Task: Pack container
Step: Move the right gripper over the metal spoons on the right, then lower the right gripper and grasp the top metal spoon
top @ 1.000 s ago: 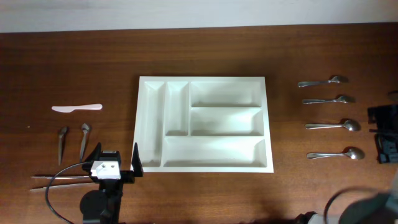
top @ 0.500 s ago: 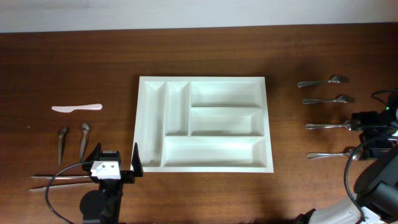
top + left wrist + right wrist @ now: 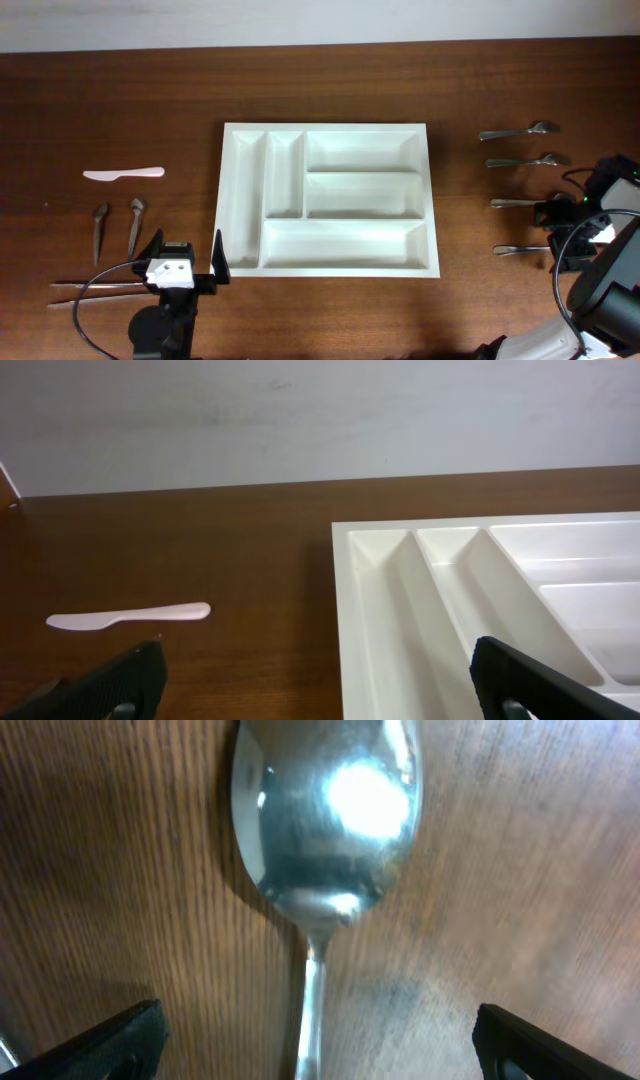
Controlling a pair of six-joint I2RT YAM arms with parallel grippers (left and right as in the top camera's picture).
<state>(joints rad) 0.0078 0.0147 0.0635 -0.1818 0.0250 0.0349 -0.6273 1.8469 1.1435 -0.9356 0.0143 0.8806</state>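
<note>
The white five-compartment container lies empty in the middle of the table; its left part shows in the left wrist view. My left gripper is open and empty just off the tray's front left corner, and its jaws frame bare wood and the tray rim. My right gripper is open low over the nearest metal spoon on the right. In the right wrist view the spoon's bowl fills the top and its handle runs between the open jaws.
Three more metal utensils lie in a column on the right. On the left lie a pale plastic knife, two small spoons and thin metal sticks.
My right arm has come in from the right edge and dropped over the two nearest spoons, hiding their bowls. The left arm and tray have not moved.
</note>
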